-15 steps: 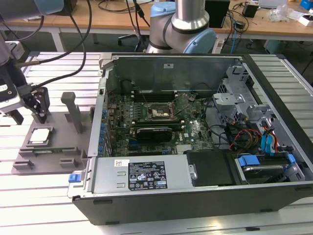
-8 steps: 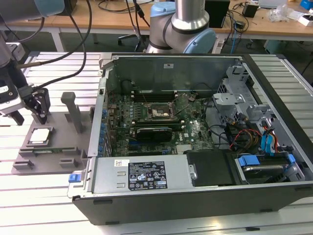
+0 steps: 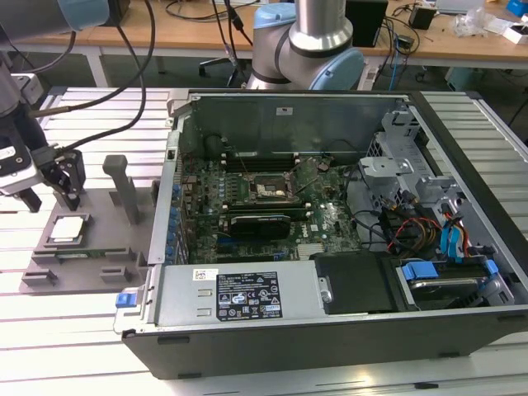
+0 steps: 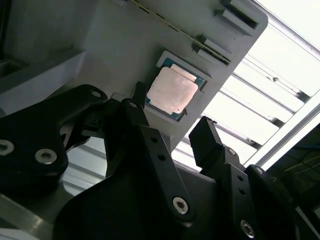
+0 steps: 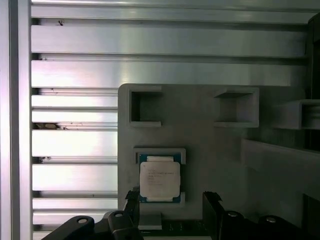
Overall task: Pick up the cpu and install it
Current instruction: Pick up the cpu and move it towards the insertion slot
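The cpu is a small square chip with a silver top. It lies flat in a recess of the grey fixture plate at the exterior view's left. My gripper hangs just above that plate, close beside the chip, and is open with nothing between its black fingers. In both wrist views the cpu sits just beyond the fingertips, apart from them. The empty socket lies in the middle of the motherboard inside the open computer case.
Grey upright posts stand on the fixture plate next to my gripper. A long black card lies just in front of the socket. Cables and blue drive connectors crowd the case's right side. The table is slatted aluminium.
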`<state>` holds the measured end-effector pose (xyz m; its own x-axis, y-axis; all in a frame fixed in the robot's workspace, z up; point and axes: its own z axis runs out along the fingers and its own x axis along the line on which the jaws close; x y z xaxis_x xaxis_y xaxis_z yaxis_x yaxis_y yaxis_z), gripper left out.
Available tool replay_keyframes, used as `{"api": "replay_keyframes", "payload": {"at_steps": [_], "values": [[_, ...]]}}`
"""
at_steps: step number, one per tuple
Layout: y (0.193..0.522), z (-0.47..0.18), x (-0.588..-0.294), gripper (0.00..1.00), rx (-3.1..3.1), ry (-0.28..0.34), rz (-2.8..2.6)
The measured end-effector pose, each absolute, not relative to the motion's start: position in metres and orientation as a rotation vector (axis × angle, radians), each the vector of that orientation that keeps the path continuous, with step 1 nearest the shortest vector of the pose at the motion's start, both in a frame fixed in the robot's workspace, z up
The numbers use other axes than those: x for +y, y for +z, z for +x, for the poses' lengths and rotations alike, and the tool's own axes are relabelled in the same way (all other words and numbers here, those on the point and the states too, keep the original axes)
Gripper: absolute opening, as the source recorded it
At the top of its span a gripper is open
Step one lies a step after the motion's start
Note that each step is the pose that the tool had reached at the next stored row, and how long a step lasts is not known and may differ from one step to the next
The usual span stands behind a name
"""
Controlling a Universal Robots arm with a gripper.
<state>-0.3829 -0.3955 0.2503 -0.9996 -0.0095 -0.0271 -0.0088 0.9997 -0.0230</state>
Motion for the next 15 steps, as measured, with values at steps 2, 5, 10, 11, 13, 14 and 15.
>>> {"api": "replay_keyframes", "payload": {"at_steps": [2, 5, 10, 11, 13, 14, 15], "values": [[0.2488, -0.3829, -0.3955, 0.62, 3.114, -0.036, -0.014], [0.2471, -0.3829, -0.3955, 0.62, 3.114, -0.036, -0.014], [0.2437, -0.3829, -0.3955, 0.62, 3.114, -0.036, -0.014], [0.2428, -0.3829, -0.3955, 0.62, 3.114, -0.036, -0.014], [0.2421, -0.3829, -0.3955, 0.62, 3.114, -0.036, -0.014], [0.2415, -0.3829, -0.3955, 0.62, 3.114, -0.036, -0.014], [0.2410, -0.3828, -0.3955, 0.62, 3.114, -0.036, -0.014]]}}
